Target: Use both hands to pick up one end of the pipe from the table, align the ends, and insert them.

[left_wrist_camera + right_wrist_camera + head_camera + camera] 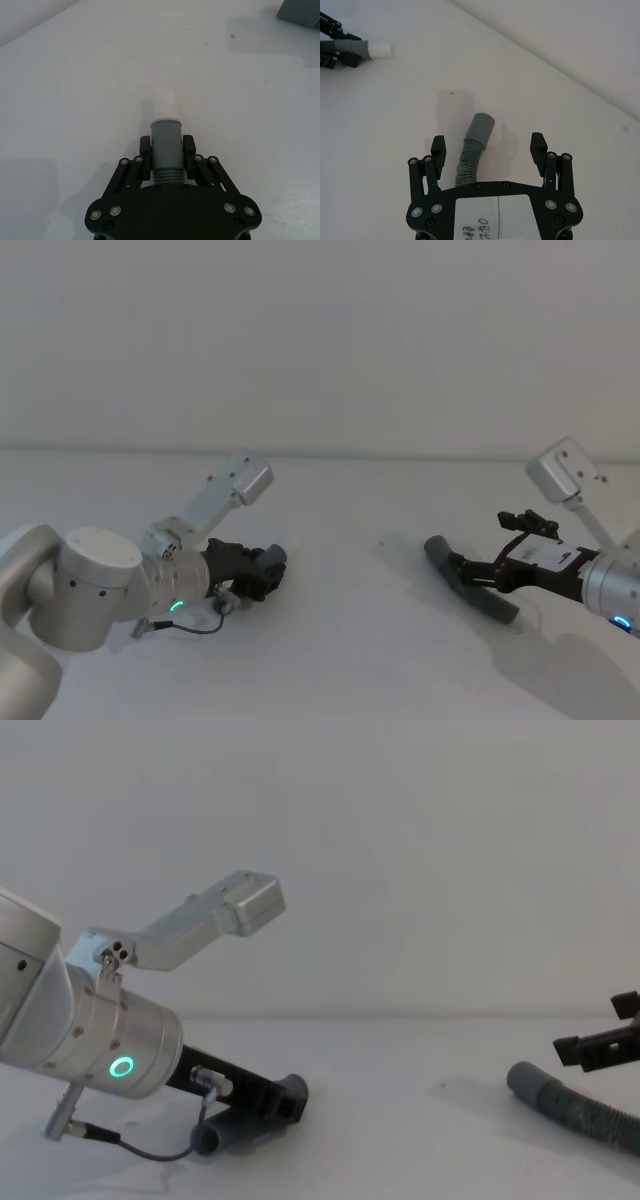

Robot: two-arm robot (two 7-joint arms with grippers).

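**Two robot grippers low over a white table: one clamps a short pipe piece, the other is open over a ribbed hose**

The white table [340,670] carries the corrugated hose [466,167], which lies flat on it on the robot's right. The right gripper [488,142] sits directly over the hose. Its jaws are spread wide, one on each side of the hose, and grip nothing. The hose's smooth round cuff [480,127] points out just beyond the fingertips.

Well apart from the hose, to its left, the left gripper [167,146] is low at the table. It is closed firmly on the short tube [165,132], with its jaws pressing both sides of the grey collar [165,125]. A paler, narrower tip [164,104] sticks out past the collar.

Both pieces look like light plastic. The hose will probably bend and droop when lifted, so the best hold is likely on or just behind the stiff cuff. That should keep the end steerable for lining up. The short tube is ribbed behind its smooth collar, and it may twist in the grip as the ends are pushed together.
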